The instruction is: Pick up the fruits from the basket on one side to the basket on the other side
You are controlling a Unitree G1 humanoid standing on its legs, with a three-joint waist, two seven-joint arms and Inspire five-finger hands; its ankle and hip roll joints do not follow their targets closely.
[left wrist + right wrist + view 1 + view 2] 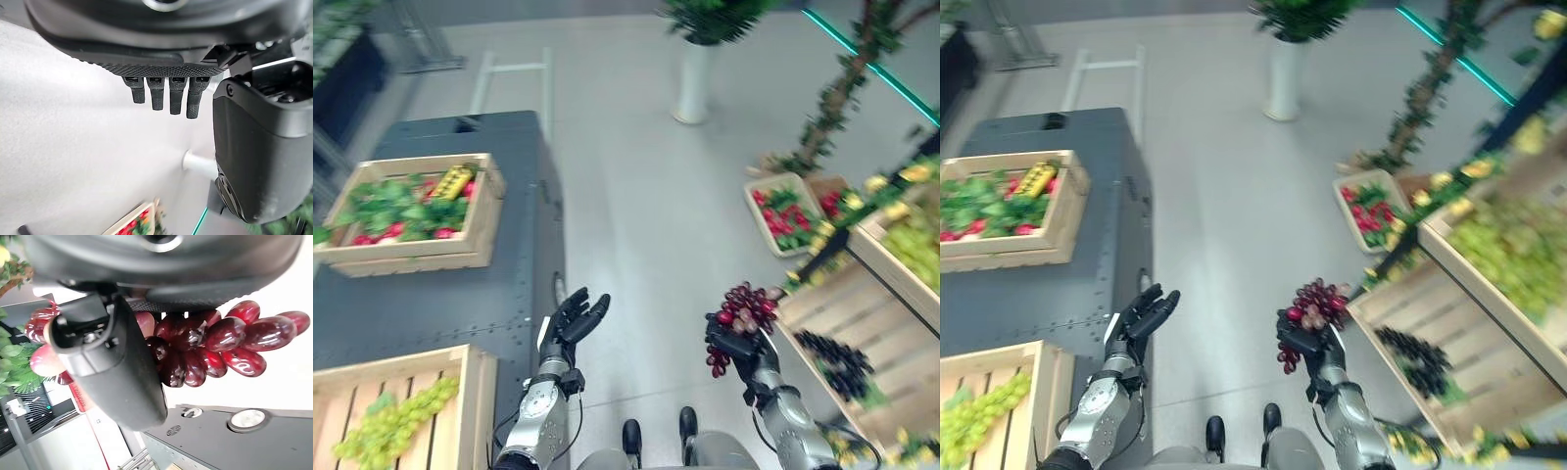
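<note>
Right hand (736, 345) curled round a bunch of glossy dark-red grapes (746, 307) above the grey floor, beside the slatted wooden display crate (837, 323), left hand (570, 321) raised with fingers straight, holding nothing, near the dark metal table (440, 294).

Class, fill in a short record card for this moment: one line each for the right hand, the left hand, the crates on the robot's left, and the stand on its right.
right hand: curled round a bunch of red grapes, held above the floor
left hand: open, holding nothing
near left crate: holds green grapes
far left crate: leaves and red fruit
right stand: dark grapes on a slatted shelf
</note>
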